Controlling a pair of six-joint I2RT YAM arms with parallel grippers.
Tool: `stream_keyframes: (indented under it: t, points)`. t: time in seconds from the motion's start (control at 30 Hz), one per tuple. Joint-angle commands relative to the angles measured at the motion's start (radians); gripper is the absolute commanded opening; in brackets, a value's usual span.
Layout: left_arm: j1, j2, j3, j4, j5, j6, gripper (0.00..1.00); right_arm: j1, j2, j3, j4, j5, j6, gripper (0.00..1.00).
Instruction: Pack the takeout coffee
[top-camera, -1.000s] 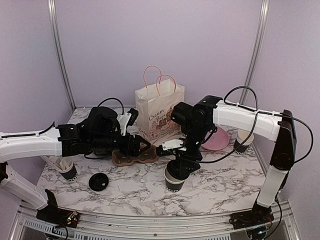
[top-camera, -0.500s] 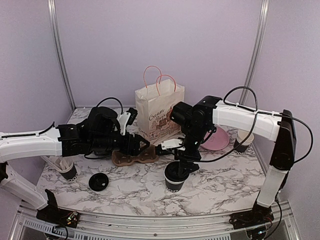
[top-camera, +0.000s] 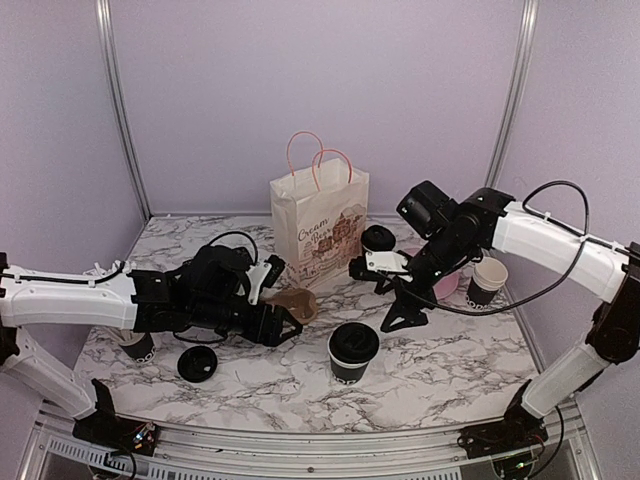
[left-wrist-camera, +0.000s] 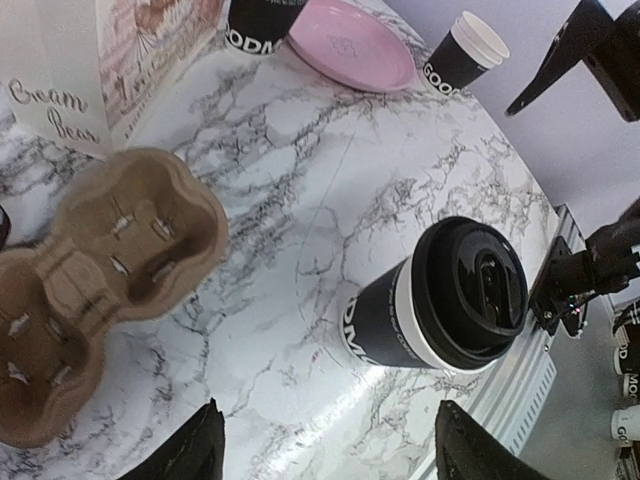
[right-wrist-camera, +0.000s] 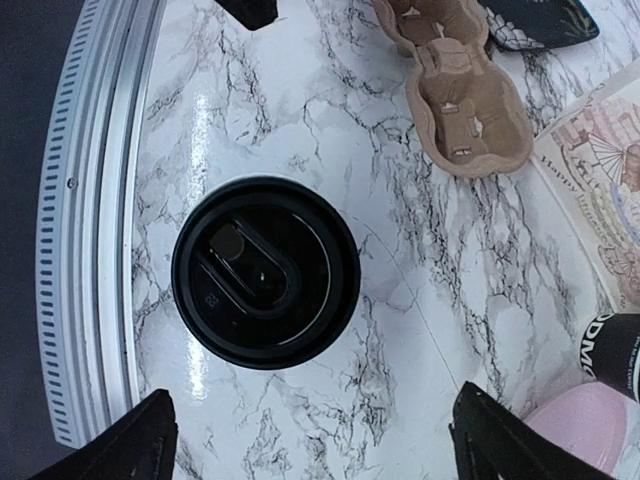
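Note:
A takeout coffee cup (top-camera: 353, 350) with its black lid on stands at the front middle of the table. It also shows in the left wrist view (left-wrist-camera: 440, 300) and the right wrist view (right-wrist-camera: 265, 272). My left gripper (top-camera: 285, 325) is open and empty, left of the cup (left-wrist-camera: 335, 452). My right gripper (top-camera: 385, 292) is open and empty, above and to the right of the cup (right-wrist-camera: 320, 445). A second lidded cup (top-camera: 378, 238) stands beside the paper bag. An open cup (top-camera: 487, 280) stands at the far right.
A brown cardboard cup carrier (top-camera: 298, 303) lies in front of the white paper bag (top-camera: 318, 225). A pink plate (top-camera: 437, 282) lies at the right. A loose black lid (top-camera: 197, 362) and a cup of straws (top-camera: 135, 342) are at the front left.
My right gripper has let go of the front cup, which now has its lid on, and has risen back to the right. My left arm has dropped lower and nearer.

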Motion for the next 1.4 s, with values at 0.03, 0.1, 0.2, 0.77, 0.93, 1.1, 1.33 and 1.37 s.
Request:
stream_keyframes:
  t: [0.03,0.1,0.2,0.77,0.93,1.1,1.33,1.37]
  points:
    - [-0.022,0.066,-0.038,0.071,0.083,0.008,0.64,-0.023,-0.046,-0.156,0.159,-0.023,-0.006,0.78]
    - [-0.022,0.103,-0.037,0.076,0.090,0.004,0.56,-0.024,-0.035,-0.181,0.180,-0.013,-0.009,0.59]
    - [-0.025,0.158,-0.038,0.138,0.115,-0.017,0.46,-0.023,-0.006,-0.188,0.195,-0.003,-0.006,0.40]
    - [-0.055,0.290,-0.026,0.299,0.189,-0.107,0.40,0.035,0.040,-0.171,0.190,0.024,-0.002,0.35]
    - [-0.054,0.283,-0.014,0.244,0.161,-0.116,0.41,0.034,0.017,-0.176,0.178,0.062,0.000,0.37]
    - [-0.046,0.223,0.010,0.027,0.053,-0.137,0.53,0.002,-0.040,-0.175,0.158,0.093,0.014,0.46]
    - [-0.040,0.134,0.013,0.032,0.047,-0.335,0.63,-0.101,-0.052,-0.213,0.224,-0.105,0.210,0.49]
    - [-0.043,0.133,0.010,0.062,0.052,-0.359,0.63,-0.113,-0.029,-0.222,0.221,-0.143,0.230,0.46]
